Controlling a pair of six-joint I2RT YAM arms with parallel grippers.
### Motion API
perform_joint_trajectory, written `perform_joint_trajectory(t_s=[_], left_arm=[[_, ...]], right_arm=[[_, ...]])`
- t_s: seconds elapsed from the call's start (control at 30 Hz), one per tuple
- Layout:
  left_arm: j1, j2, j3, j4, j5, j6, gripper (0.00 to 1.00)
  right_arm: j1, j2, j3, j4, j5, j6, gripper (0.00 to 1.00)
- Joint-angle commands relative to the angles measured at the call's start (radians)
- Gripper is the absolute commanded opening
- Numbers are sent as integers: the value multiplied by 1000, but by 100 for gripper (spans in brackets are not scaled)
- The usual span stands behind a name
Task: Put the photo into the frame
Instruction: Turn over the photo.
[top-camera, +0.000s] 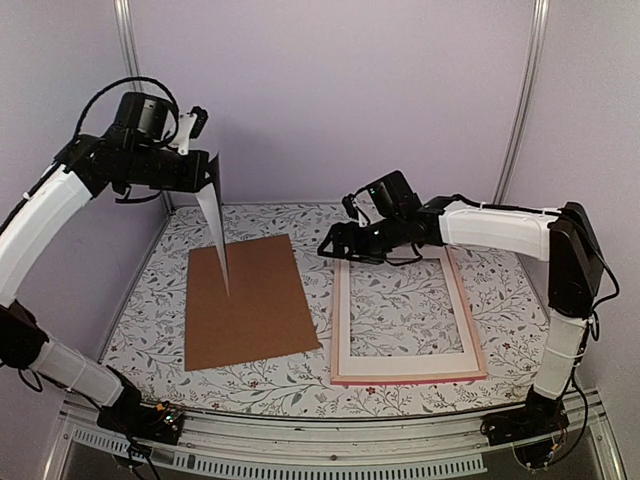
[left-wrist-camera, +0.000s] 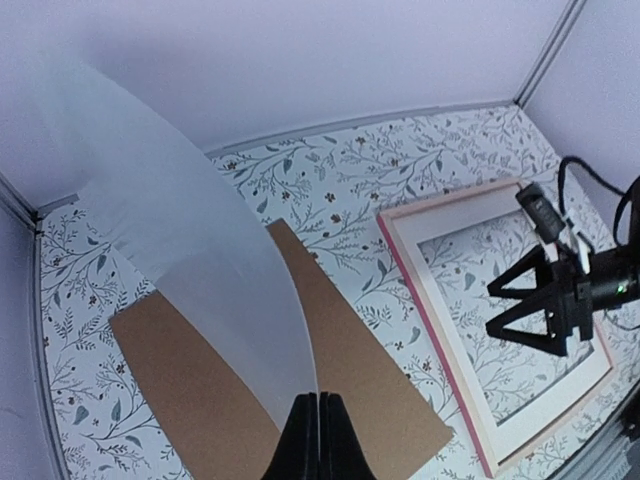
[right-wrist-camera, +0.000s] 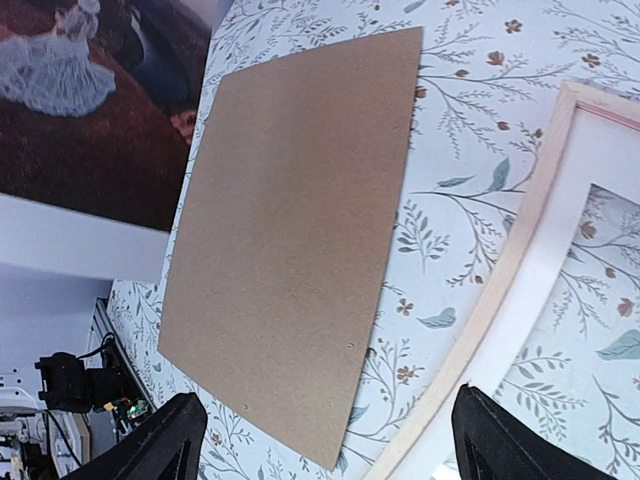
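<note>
The photo (top-camera: 216, 222) is hanging in the air over the left half of the desk (top-camera: 150, 300), pinched at its upper edge by the left gripper (left-wrist-camera: 318, 440), whose jaws are pressing together on the sheet. Its long axis is running close to upright, leaning a little. The lower tip is pointing down at the brown board (top-camera: 245, 300); whether it is touching the board I cannot tell. The sheet is bowing. Its blank white back is facing the left wrist camera, while the printed side, dark red-brown with the figure in white, is showing to the right wrist camera.

The board is lying flat beneath it. Just to the right of the board, the pink frame (top-camera: 410, 380) is lying flat with a white mat (top-camera: 345, 320) inside it, and the desk pattern is showing through the mat's opening. The frame's long side is running from the near edge toward the back of the desk. The right gripper (top-camera: 335, 245) is hovering by the frame's far left corner with its jaws spread wide, holding nothing.

The step in hand is probably lowering the photo onto the brown board. To do it well, the sheet should be swung from hanging to level, its long axis should be matched to the board's, and one edge should be set along the board's edge first. Moving slowly should limit the flapping of so limp a sheet.
</note>
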Motion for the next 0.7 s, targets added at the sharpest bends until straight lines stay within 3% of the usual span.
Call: perform_joint_trajectory(t_s=[0.0,0.17,0.33,0.67], left_arm=[[-175,136,27,-148,-188,6,0],[-339,333,139,-245,-282,-18,0],[-442,491,236,-265,-290,-50,0],[-520,579,166,-112,-206,-142,0]], right_arm=[[-35,-43,-47,-33,-22,6,89],[-91,-96,-95,-38,-20,14,90],[-163,-155,-160,-41,-17,21,90],[-236,-163,-224,9,-66,34,91]])
